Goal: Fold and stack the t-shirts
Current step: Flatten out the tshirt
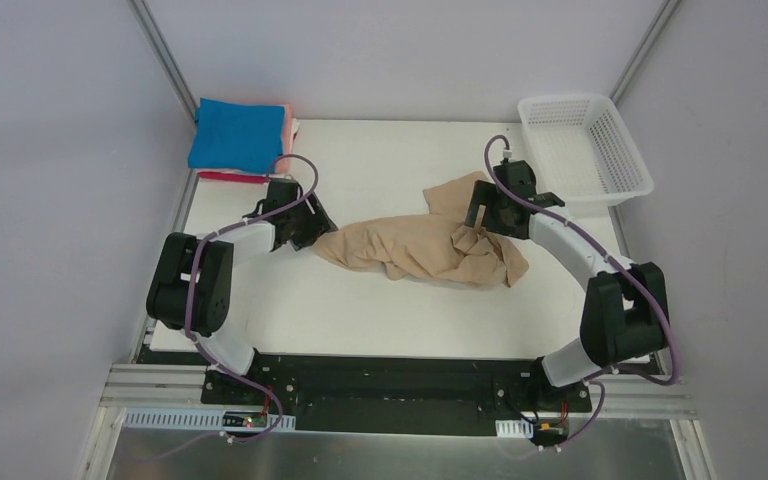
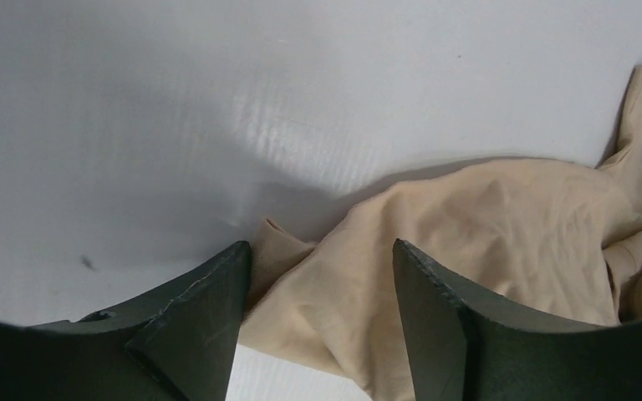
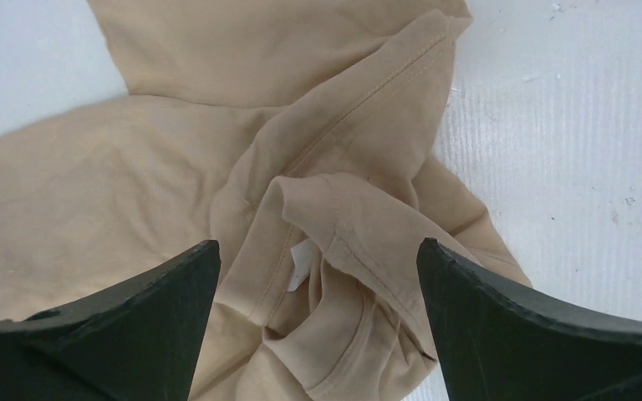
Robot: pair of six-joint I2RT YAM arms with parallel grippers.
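Your plain tan soft-cloth short-sleeved t-shirt [image 1: 415,250] lies crumpled at the middle of the white table [image 1: 380,310], unfolded; its long axis runs from the table's left edge toward the right edge, with one flap reaching up toward the far edge. Both arms sit at its ends, so neither is really nearer; the left end effector [image 2: 322,251] is at the shirt's left tip, fingers parted on either side of a corner of cloth, nothing pinched as far as the wrist view shows. The right end effector [image 3: 318,246] is released and wide, low over the bunched right end, where the collar and its small white label lie between the fingers. I judge that the coming move is a spread along that axis, so each arm needs a hold on its own end first. The stack of folded shirts [image 1: 238,135], bright blue on top, waits at the far left corner; the white plastic mesh basket [image 1: 635,165] stands at the far right corner.
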